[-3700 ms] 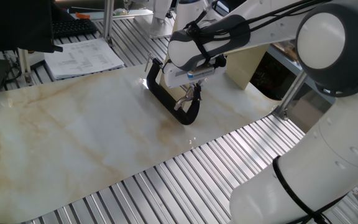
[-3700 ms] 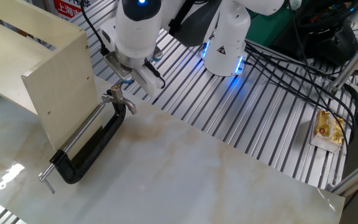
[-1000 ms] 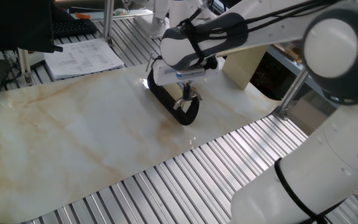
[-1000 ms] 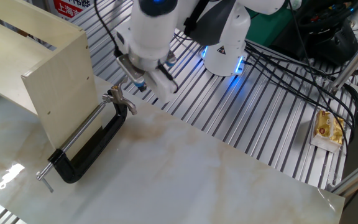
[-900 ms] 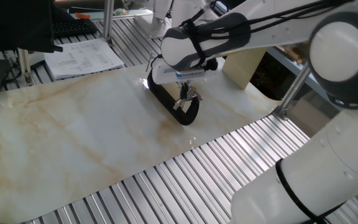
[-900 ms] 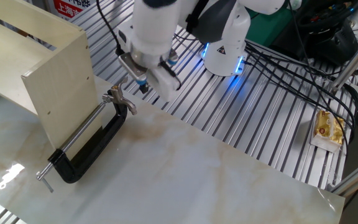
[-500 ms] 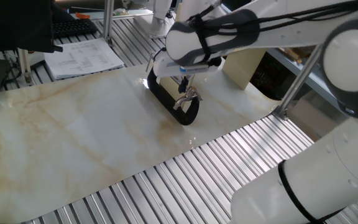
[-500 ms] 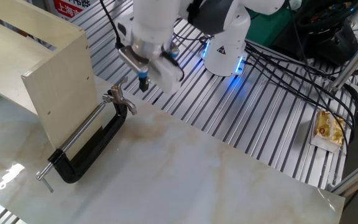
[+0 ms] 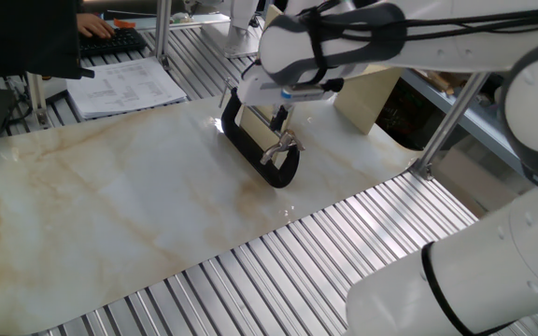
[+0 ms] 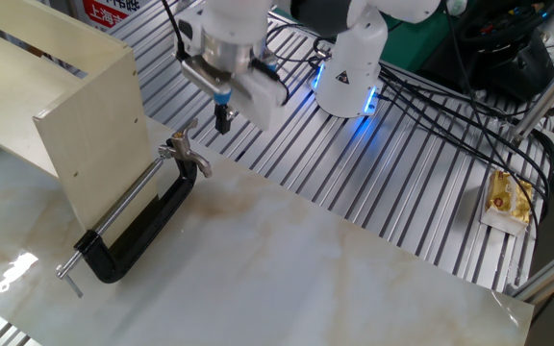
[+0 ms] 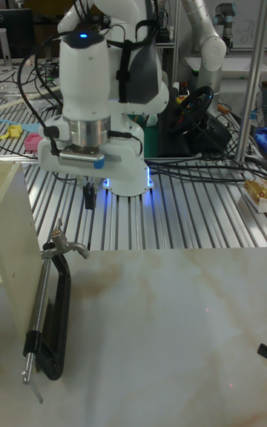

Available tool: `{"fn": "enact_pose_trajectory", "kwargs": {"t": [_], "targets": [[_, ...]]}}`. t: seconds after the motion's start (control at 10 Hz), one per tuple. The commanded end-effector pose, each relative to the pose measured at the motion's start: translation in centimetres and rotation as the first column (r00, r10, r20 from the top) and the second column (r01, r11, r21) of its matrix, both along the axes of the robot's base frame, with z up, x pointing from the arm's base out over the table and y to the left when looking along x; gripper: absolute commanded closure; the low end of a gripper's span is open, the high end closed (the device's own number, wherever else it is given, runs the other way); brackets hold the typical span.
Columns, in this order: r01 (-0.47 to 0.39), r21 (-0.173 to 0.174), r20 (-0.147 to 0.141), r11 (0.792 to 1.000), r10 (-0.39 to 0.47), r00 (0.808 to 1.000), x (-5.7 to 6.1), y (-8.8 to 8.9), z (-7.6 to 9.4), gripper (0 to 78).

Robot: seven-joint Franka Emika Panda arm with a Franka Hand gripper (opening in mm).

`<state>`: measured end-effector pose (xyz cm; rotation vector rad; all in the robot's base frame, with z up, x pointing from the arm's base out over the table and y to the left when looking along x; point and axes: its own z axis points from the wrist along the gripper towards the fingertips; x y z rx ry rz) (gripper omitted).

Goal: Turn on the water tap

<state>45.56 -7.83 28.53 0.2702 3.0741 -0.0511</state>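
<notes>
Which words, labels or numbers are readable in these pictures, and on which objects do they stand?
Red sign: white characters, cut off by the picture's edge, not readable.
Printed papers: text too small to read.
Yellow packet: print too blurred to read.
Robot base: a small triangle mark, no readable words.
Gripper and water tap: no text visible.

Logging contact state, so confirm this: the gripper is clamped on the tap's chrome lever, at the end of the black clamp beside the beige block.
Not clamped. In the tall fixed view the gripper hangs above the chrome lever, apart from it. The lever does sit at the end of the black clamp beside the beige block.
</notes>
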Motion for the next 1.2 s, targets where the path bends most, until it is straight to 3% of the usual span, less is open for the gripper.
{"fn": "enact_pose_trajectory", "kwargs": {"t": [0.1, 0.7, 0.8, 0.9, 1.2], "targets": [[-0.005, 0.006, 0.015, 1.0, 0.005, 1.0, -0.1, -0.2, 0.4, 77.6], [-0.007, 0.0, 0.002, 1.0, 0.007, 1.0, 0.3, 0.1, 1.1, 77.6], [-0.02, -0.013, -0.037, 1.0, 0.02, 0.999, 0.3, 0.7, 1.4, 77.6], [-0.034, -0.012, -0.058, 0.999, 0.033, 0.998, 0.2, 1.0, 1.6, 77.6], [-0.052, -0.017, -0.063, 0.999, 0.05, 0.997, -0.1, 2.6, 2.4, 77.6]]}}
